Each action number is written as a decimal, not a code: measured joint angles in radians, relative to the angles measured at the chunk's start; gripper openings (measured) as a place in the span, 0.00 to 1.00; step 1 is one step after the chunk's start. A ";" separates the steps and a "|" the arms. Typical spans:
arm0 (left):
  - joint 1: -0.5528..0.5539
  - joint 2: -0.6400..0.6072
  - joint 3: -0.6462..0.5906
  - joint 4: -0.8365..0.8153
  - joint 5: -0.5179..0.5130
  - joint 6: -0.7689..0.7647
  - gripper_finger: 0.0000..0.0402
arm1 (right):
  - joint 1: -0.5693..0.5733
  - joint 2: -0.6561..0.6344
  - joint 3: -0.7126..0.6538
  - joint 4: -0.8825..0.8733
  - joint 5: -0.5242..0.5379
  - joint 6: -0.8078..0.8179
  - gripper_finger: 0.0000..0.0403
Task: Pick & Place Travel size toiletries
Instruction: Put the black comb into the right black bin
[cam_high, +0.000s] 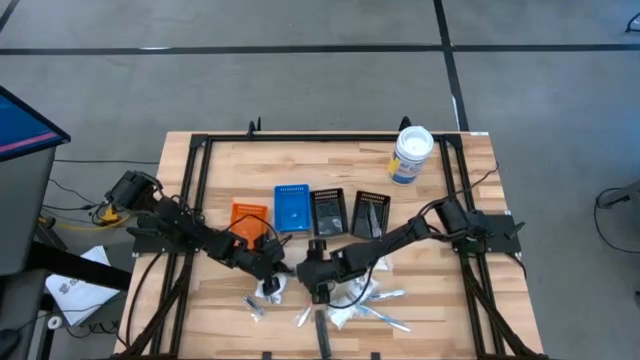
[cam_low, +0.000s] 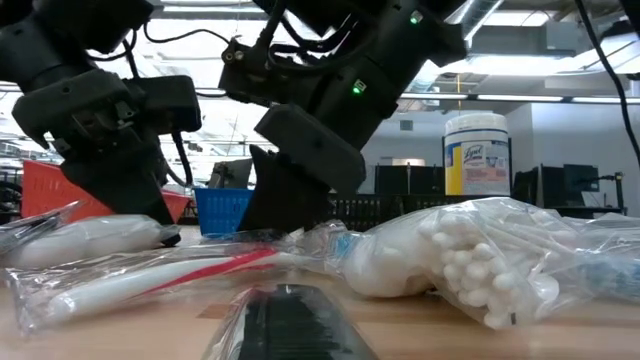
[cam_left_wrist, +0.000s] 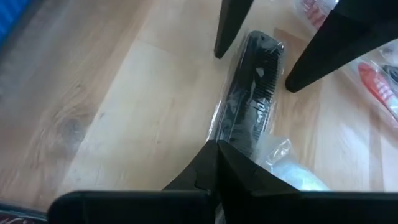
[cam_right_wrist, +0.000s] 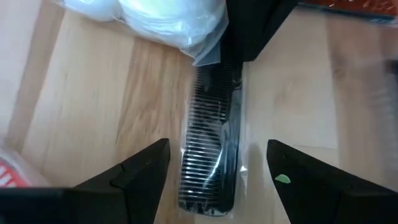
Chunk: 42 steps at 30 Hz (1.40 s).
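Clear-wrapped black comb (cam_right_wrist: 210, 163) is held just over the bench (cam_right_wrist: 93, 124) between the right tool's (cam_right_wrist: 214, 177) wide-open, empty fingers, left tool (cam_left_wrist: 219, 163) shut on its end; apparently pre-grasp, needing descent and closing.

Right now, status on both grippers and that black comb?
Right gripper open, straddling the clear-wrapped black plastic comb, not touching. Left gripper shut on the comb's other end. Clear bag of cotton swabs close by.

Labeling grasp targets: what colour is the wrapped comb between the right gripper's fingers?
Black, in clear wrap: comb, best seen in the right wrist view, right gripper open around it.
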 joint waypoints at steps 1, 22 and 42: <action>0.000 0.000 0.000 0.001 0.001 0.000 0.00 | -0.007 0.002 0.000 -0.003 -0.031 0.012 0.65; -0.006 0.003 -0.004 0.042 -0.044 0.031 0.00 | -0.032 0.005 -0.001 -0.050 -0.123 0.055 0.01; -0.156 -0.369 -0.008 0.051 -0.373 0.301 0.00 | 0.019 -0.055 -0.011 -0.070 -0.064 0.015 0.00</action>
